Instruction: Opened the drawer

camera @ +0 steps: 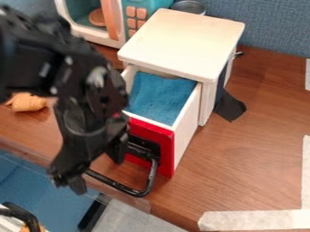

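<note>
Step, as judged: last of the opening, the drawer [186, 146] being well out of its cabinet [181, 41] towards the table's [242, 149] near edge. Any further draw best made short, level and straight along the drawer's own line; a sideways or downward haul could twist it or drag the whole cabinet. If far enough out, the arm [82, 86] need only back away cleanly. Gripper [94, 171] at the near edge, fingers spread apart, about the handle's left part; whether they touch it cannot be told. Clearance wants care there, lest a finger hook the bar and shift the drawer. Appearance, large to small: drawer a deep box with pale, straight side walls, slanting out below the cabinet's cream top; blue cloth [158, 97] inside, softly rumpled; front [148, 128] a glossy red; handle [140, 192] a black, rounded loop, jutting from a dark mount towards the near edge.
</note>
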Controlling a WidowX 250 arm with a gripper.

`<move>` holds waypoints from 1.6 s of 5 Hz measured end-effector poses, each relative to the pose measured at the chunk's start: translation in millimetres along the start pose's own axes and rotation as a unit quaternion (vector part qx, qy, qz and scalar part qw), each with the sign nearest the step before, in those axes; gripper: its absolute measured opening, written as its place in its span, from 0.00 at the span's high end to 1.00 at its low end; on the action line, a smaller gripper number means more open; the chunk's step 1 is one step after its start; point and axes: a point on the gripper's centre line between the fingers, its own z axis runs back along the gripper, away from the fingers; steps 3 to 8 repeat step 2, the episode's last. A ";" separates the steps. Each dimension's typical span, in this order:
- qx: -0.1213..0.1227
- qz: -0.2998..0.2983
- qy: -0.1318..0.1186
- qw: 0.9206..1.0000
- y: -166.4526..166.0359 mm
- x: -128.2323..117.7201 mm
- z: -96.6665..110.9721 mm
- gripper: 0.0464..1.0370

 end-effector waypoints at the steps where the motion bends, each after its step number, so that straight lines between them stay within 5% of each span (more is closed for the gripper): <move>1: -0.004 -0.028 0.010 1.000 9.6 9.0 24.2 0.04; 2: 0.011 -0.093 0.028 0.995 19.9 18.1 50.4 0.04; 8: 0.011 -0.093 0.028 0.995 19.9 18.1 50.4 0.04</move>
